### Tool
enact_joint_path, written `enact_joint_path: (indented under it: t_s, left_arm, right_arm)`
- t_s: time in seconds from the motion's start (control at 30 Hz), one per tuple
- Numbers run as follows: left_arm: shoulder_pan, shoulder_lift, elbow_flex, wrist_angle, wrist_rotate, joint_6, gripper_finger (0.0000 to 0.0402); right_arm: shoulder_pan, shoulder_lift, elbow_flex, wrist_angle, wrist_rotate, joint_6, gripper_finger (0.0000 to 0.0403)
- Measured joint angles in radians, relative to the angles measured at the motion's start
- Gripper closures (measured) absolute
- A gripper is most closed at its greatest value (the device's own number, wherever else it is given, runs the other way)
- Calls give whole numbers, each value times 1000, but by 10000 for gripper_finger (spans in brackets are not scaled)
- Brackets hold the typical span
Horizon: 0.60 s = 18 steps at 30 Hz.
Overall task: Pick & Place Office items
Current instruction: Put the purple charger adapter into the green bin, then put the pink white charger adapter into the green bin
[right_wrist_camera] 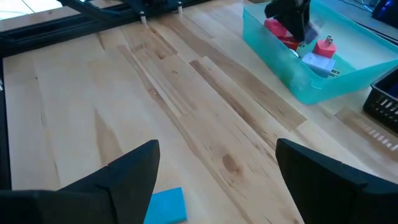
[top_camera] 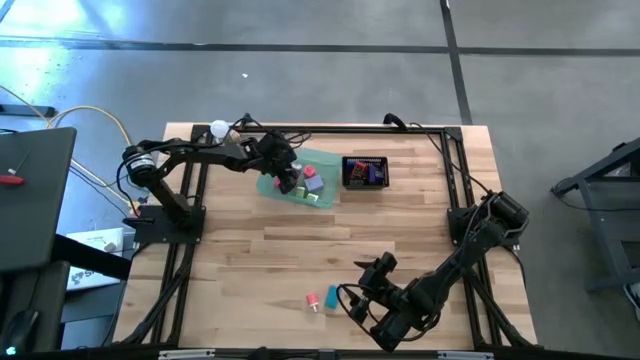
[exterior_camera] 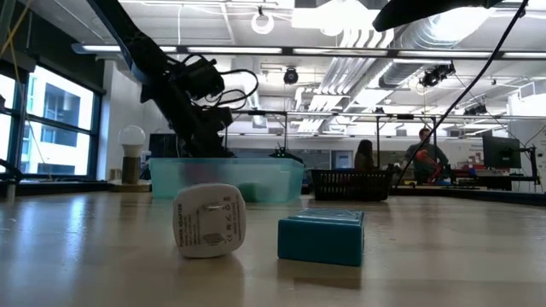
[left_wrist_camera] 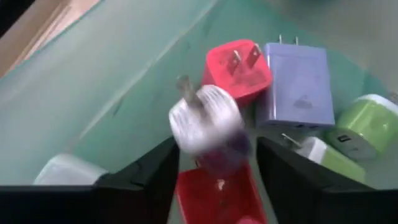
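Over the translucent green tray (top_camera: 322, 160) at the far side of the counter (top_camera: 260, 250), the left tool (left_wrist_camera: 214, 163) hangs with its fingers spread; a white plug adapter (left_wrist_camera: 205, 118), blurred, sits just beyond the tips, and whether anything touches it I cannot tell. Inside the tray lie a red adapter (left_wrist_camera: 239, 68), a lavender adapter (left_wrist_camera: 297, 84), a green-and-white one (left_wrist_camera: 367, 124) and a red piece (left_wrist_camera: 214, 196). Beside the tray stands the black mesh basket (top_camera: 364, 172). Near the front edge, the right tool (right_wrist_camera: 214, 180) hovers with fingers spread wide, empty, close to a teal block (exterior_camera: 322, 236) and a white adapter (exterior_camera: 209, 220) resting on the wood
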Motion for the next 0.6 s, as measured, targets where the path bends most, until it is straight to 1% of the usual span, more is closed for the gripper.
enact_joint_path:
  t_s: [0.07,0.17,0.27,0.4,0.5,0.6]
  left_arm:
    - [-2,-8,0,12,-6,-10,174]
    - [-1,-17,1,14,-10,-15,152]
    - [0,-36,0,9,-15,-16,147]
    - [-2,-97,1,-15,-16,-18,145]
    - [-19,-182,1,-49,-8,-18,145]
    - [-59,-283,1,-107,44,-5,144]
  right_arm:
    - [0,0,0,0,0,0,92]
    - [0,0,0,-1,0,-1,92]
    - [0,0,0,-4,0,-1,92]
    - [0,0,0,-5,0,-2,92]
    - [0,0,0,-6,0,-2,92]
    - [0,0,0,-6,0,-2,92]
